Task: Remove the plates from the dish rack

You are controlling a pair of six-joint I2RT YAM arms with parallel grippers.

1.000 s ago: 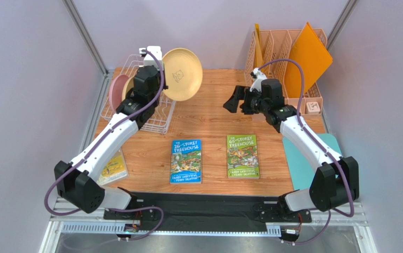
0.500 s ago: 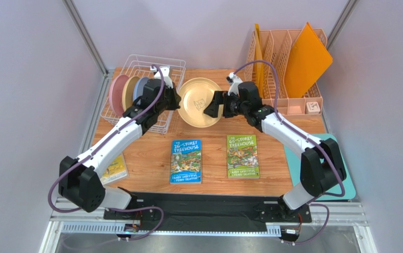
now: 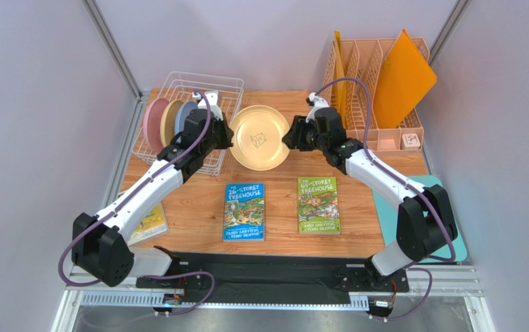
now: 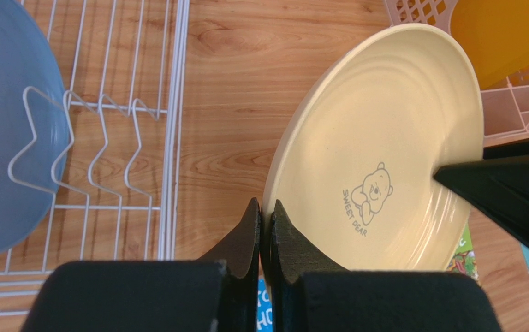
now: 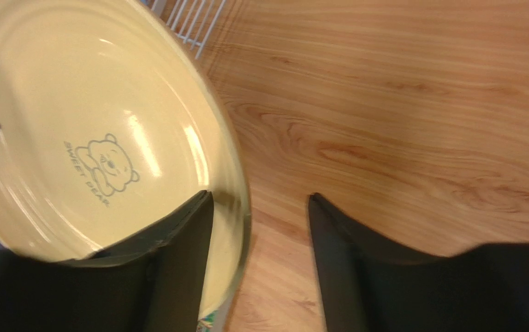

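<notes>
Left gripper (image 3: pixel 229 137): extending past the rack (image 3: pixel 177 86), clamping the cream plate (image 3: pixel 259 137) by its left rim. Right gripper (image 3: pixel 290 133): extending opposite, jaws parted, straddling the plate's right rim.

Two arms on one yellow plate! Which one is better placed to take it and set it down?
Probably the right arm: the right gripper has its jaws open astride the plate rim. The left gripper, pinching the opposite rim, sits beside the dish rack, handy for the three plates in it.
</notes>
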